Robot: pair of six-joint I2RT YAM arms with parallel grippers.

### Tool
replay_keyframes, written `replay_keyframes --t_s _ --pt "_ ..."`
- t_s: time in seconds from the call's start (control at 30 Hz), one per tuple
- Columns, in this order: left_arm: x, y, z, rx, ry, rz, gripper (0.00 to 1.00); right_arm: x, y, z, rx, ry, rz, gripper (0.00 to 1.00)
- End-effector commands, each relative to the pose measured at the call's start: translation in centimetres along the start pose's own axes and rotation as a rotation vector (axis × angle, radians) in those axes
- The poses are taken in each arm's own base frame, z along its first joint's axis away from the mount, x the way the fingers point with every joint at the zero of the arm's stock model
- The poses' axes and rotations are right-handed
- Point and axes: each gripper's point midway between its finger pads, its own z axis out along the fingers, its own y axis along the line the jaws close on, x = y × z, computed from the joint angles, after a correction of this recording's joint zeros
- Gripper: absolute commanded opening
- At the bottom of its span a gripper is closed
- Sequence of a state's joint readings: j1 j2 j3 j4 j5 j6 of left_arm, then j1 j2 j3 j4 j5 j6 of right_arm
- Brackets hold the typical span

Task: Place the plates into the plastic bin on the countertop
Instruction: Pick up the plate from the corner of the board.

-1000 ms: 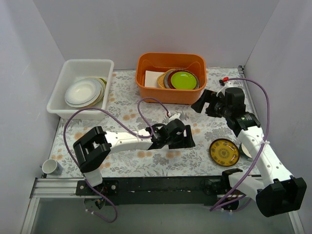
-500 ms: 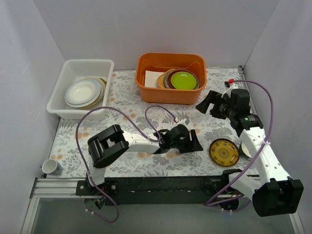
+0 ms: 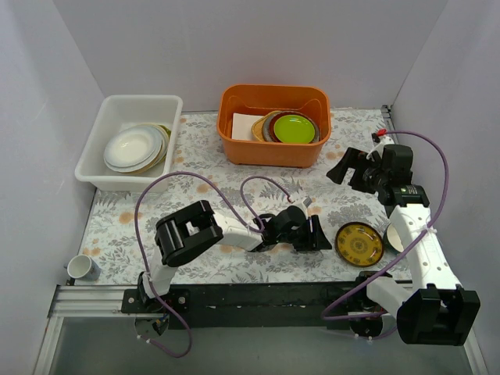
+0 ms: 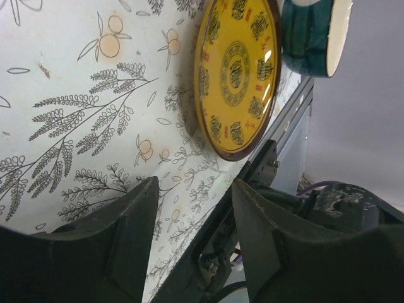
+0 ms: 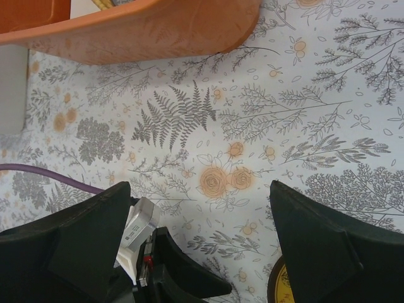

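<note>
- Two arms reach over the counter (image 3: 195, 148). The left arm (image 3: 234, 228) lies low and stretched out sideways. Its wrist is rolled so the left jaws sit close above the printed surface, partly spread with nothing between them.
- We see the right arm (image 3: 414, 226) rise from its base and bend at the elbow. The right jaws are held above the counter, spread wide and empty.
- Just ahead of the left jaws, not touching them, the brown-gold plate (image 4: 237, 76) lies flat on the counter. It is round and glossy, with a yellow face, rings of dark medallions and a dark brown rim.
- Past that plate from the left jaws stands a teal cup (image 4: 315, 28) with a pale inside. The left wrist view cuts it off at the top, and from above the right arm hides most of it.
- Well behind the left jaws, at the opposite end of the counter, sits the plastic bin (image 3: 141, 100), white and translucent with a rolled rim.
- It holds a stack of plates (image 3: 134, 147) with a white one on top. The lower ones show only as coloured edges, so we cannot count them.
- Just beyond the right jaws is the smooth orange tub (image 3: 273, 94). Inside, a lime-green plate (image 3: 294, 127) rests on others that show only as slivers.
- Far behind the left jaws, a small white cup (image 3: 80, 267) stands near the rail.
</note>
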State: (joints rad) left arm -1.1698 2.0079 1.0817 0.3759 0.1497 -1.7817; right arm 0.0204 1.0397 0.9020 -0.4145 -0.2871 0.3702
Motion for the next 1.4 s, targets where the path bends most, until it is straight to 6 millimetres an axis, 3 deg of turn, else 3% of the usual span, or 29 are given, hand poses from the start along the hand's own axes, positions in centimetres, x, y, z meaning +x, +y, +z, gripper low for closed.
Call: replay_keyframes --t_s 0.0,0.27,0.87,1.07,1.37 --pt "0.6 -1.5 0.9 0.058 0.018 0.016 0.48 -0.5 -1.5 -0.5 0.031 -0.013 -0.039 0.98" --pt "1.0 -1.9 3.1 0.072 0.033 0.015 0.46 -0.3 -3.1 -0.8 0.064 -0.009 -0.023 0.98" --pt "1.8 0.3 5.9 0.021 0.043 -0.030 0.39 -0.1 -6.5 -1.3 0.169 -0.003 -0.037 0.98" --pt "1.8 0.4 7.2 0.006 0.050 -0.048 0.31 -0.3 -7.0 -1.6 0.200 -0.017 -0.041 0.98" --pt "2.1 2.6 6.8 -0.051 0.036 -0.092 0.04 -0.2 -6.9 -1.5 0.195 -0.012 -0.043 0.98"
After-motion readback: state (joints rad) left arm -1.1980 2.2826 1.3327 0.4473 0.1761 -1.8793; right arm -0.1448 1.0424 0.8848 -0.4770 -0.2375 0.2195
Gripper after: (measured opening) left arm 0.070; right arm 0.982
